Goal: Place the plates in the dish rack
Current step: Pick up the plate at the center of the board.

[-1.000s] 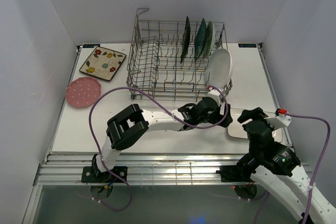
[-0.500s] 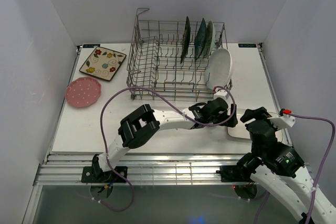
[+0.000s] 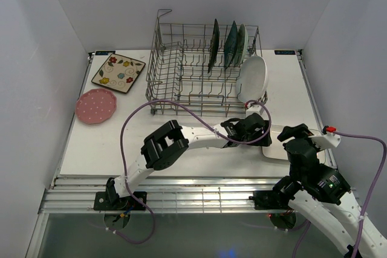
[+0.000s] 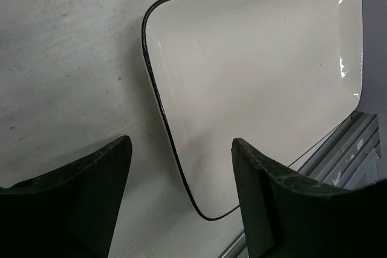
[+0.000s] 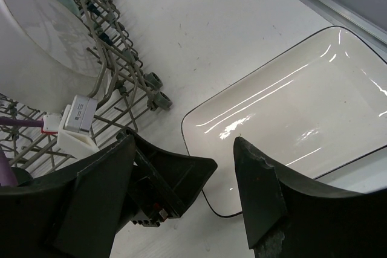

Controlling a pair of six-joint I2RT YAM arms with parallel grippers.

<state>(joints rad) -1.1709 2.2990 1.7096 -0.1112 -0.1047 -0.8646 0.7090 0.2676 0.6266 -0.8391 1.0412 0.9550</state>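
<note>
left jaws gape wide over the rim of the rectangular plate (image 4: 254, 83) on the surface (image 4: 66, 40), reaching for pickup, right jaws wide too; next, likely, straddle that rim and pinch.

It was a robot lab cell: a white bench (image 3: 103, 143) boxed in by plain white walls (image 3: 36, 46), a dish rack (image 3: 187, 96) on it, a left arm (image 3: 160, 149) and a right arm (image 3: 314, 176) bolted to an aluminium rail (image 3: 199, 197) at its near edge, purple cables (image 3: 123, 132) trailing.
</note>
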